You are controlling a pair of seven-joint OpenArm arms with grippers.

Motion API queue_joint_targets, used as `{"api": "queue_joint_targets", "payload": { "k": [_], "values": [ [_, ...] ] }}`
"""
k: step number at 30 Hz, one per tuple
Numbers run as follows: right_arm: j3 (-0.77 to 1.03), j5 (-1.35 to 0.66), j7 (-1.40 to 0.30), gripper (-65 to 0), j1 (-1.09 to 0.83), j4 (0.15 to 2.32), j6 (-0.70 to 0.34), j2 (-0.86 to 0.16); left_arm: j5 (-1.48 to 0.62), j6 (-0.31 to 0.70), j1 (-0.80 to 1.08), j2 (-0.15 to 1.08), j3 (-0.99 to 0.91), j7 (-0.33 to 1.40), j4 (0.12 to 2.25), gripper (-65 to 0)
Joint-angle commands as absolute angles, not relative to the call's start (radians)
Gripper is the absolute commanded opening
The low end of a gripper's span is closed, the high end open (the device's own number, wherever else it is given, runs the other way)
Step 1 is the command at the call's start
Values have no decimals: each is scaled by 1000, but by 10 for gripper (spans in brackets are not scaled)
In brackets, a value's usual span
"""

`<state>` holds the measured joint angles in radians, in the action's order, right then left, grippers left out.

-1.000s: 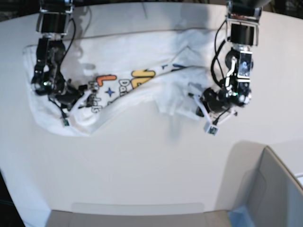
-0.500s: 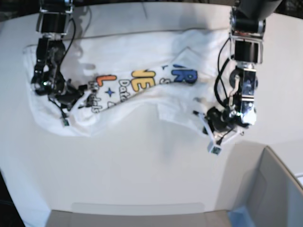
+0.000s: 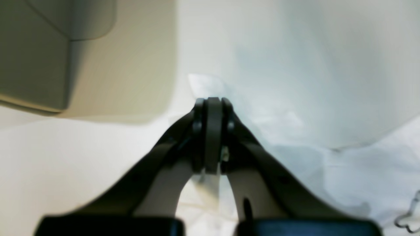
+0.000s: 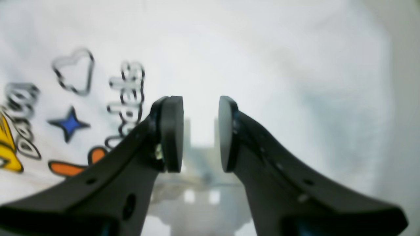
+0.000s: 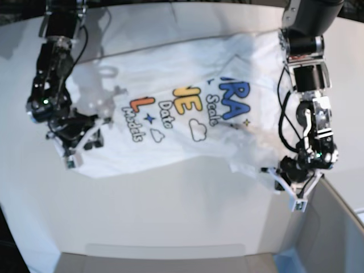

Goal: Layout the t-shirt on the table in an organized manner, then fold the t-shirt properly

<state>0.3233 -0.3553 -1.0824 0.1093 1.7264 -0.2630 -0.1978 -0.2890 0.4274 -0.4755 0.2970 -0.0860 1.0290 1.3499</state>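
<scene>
T-shirt (image 5: 182, 108) spread print-up across white worktop (image 5: 170, 210). Left hand (image 5: 280, 177) pinches the cloth's corner, its fingers pressed together. Right hand (image 5: 79, 138) stands spread over the opposite edge.

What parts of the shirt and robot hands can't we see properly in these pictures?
- Left wrist view: the left gripper is shut on the t-shirt, but its own pads hide the pinched cloth.
- Right wrist view: the picture's edge cuts off part of the print.
- Base view: the right gripper covers that shirt corner.
</scene>
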Motion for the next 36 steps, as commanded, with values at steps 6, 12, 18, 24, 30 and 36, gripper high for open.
{"api": "queue_joint_targets", "payload": {
  "k": [6, 12, 18, 24, 30, 36],
  "values": [
    [375, -344, -1070, -463, 239, 1624, -263, -289, -297, 430, -490, 306, -88, 1013, 1369, -650],
    [366, -344, -987, -463, 360, 1322, -263, -358, -297, 430, -486, 294, -88, 1013, 1369, -650],
    [263, -343, -891, -463, 420, 1109, -262, -400, -297, 430, -484, 292, -87, 1013, 1369, -650],
    [248, -295, -800, -464, 429, 967, -260, -395, -297, 430, -484, 292, -87, 1015, 1369, -650],
    [153, -225, -792, -541, 429, 889, -260, -390, -297, 430, -484, 292, -87, 1015, 1369, -650],
    [150, -216, -800, -650, 421, 901, -260, -389, -297, 430, -484, 292, -87, 1017, 1369, -650]
  ]
}}
